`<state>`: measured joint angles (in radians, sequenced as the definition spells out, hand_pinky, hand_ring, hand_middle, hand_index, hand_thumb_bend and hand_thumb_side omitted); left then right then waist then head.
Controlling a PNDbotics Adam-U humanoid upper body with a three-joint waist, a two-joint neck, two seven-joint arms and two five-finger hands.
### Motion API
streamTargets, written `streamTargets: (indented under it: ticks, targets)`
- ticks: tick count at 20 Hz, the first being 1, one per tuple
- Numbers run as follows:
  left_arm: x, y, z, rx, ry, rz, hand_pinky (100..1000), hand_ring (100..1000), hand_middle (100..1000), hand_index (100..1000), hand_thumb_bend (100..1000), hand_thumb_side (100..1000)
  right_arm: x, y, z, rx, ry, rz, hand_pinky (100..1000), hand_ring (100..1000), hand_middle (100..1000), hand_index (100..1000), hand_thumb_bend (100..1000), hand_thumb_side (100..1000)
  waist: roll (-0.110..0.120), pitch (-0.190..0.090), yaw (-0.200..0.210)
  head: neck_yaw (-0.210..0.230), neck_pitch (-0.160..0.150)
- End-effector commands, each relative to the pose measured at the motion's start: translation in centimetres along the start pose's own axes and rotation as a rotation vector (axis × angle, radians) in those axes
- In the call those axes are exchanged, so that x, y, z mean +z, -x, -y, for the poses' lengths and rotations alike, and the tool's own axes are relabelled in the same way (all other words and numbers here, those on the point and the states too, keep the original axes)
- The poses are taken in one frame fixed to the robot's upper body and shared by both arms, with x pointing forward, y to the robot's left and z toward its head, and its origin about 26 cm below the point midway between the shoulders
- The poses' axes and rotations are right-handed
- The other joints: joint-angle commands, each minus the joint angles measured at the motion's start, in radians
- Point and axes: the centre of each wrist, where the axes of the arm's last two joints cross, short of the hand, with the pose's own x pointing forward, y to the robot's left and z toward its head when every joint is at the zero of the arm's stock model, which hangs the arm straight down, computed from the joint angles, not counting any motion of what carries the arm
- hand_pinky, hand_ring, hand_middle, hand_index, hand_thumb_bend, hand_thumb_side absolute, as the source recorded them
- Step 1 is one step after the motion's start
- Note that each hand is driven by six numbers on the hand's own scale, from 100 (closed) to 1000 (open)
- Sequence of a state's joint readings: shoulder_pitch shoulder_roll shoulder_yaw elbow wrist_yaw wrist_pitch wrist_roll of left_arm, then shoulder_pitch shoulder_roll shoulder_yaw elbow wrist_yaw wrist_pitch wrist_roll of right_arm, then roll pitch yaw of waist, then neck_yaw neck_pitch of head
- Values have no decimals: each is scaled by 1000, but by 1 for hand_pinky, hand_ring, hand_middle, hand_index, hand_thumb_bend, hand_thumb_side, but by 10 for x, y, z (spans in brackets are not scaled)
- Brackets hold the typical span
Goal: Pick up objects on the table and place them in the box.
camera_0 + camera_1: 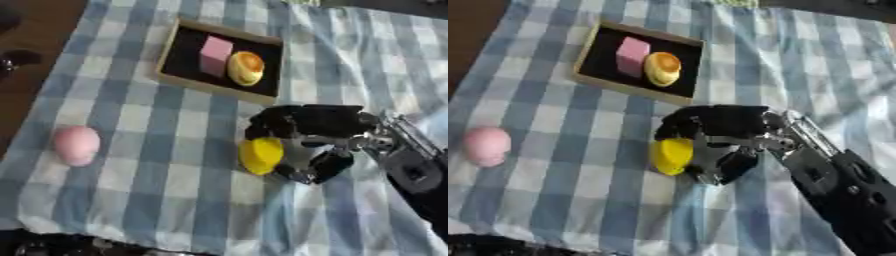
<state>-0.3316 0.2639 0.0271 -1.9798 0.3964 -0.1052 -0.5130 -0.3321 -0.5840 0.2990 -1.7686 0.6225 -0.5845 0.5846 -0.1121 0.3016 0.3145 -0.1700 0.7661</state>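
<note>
Beside the right hand, the yellow object stands long-axis upright.

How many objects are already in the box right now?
2. A pink block sits in the box toward its left, and a round orange-yellow item lies right beside it. Nothing else shows inside.
</note>
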Motion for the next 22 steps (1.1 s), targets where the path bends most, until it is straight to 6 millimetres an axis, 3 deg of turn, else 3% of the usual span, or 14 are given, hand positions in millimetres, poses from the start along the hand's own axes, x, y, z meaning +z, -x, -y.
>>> streamTargets:
  ticks: [1, 9, 15, 17, 18, 21, 22]
  targets:
    - [-3, -7, 0, -9, 16, 20, 802, 974, 842, 844, 100, 566, 3, 3, 4, 228, -320, 226, 1000, 1000, 828, 973, 100, 302, 8, -11, 0, -4, 4]
    - [-3, -6, 0, -6, 17, 18, 802, 976, 843, 844, 100, 566, 2, 7, 4, 223, -317, 214, 1000, 1000, 774, 930, 100, 305, 9, -9, 1, -20, 4]
    - [-3, -7, 0, -8, 15, 19, 802, 976, 844, 844, 100, 566, 4, 12, 4, 206, -300, 203, 1000, 1000, 589, 859, 100, 316, 11, -8, -2, -31, 4]
    - [-3, -7, -1, -8, 14, 19, 802, 976, 844, 844, 100, 566, 5, 13, 6, 204, -291, 200, 1000, 1000, 589, 859, 100, 316, 12, -9, -3, -32, 4]
    - [-3, -7, -1, -8, 14, 18, 802, 976, 845, 845, 100, 566, 6, 13, 6, 204, -287, 199, 1000, 1000, 420, 797, 100, 316, 12, -9, -3, -33, 4]
    - [-2, -6, 0, -7, 13, 19, 802, 977, 845, 845, 100, 566, 9, 17, 6, 192, -261, 187, 997, 1000, 219, 722, 100, 313, 14, -10, -5, -36, 4]
    - [-2, -6, 0, -7, 13, 19, 802, 977, 845, 845, 100, 566, 10, 18, 6, 188, -249, 185, 993, 1000, 189, 712, 100, 314, 14, -10, -5, -36, 4]
